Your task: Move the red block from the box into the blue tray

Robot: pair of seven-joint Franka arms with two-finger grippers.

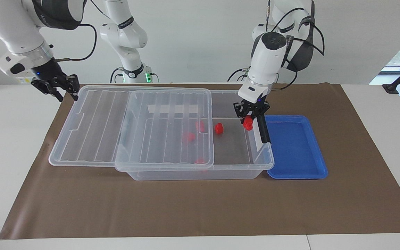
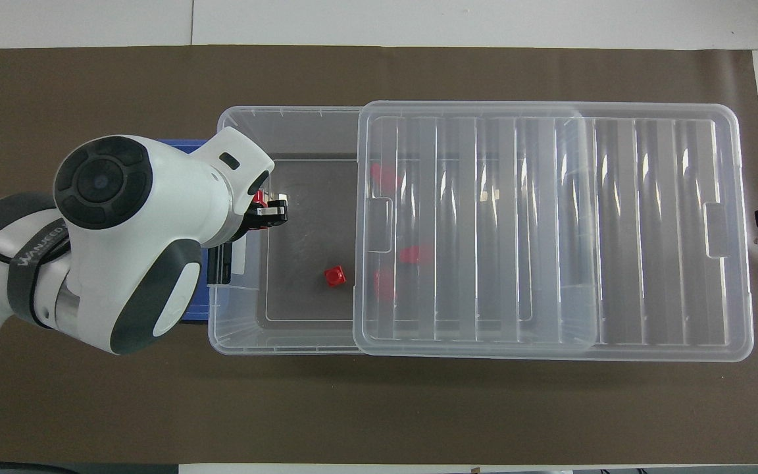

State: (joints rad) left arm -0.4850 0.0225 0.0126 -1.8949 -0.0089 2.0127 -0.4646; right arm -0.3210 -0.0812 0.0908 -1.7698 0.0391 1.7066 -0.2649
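Over the box (image 1: 255, 163) end, left gripper (image 1: 249, 118) is clamping red block (image 1: 248, 123); should be clearing the rim before lowering into blue tray (image 1: 295, 149). Right gripper (image 1: 57, 86) moving, fingers unclear.

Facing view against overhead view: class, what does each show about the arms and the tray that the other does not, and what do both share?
Only the facing view shows the blue tray bare beside the box, and the right gripper off the lid's end. Only the overhead view shows the left arm covering most of that tray. Both show the left gripper shut on the red block, lifted over the box's uncovered end, with a loose red piece inside.
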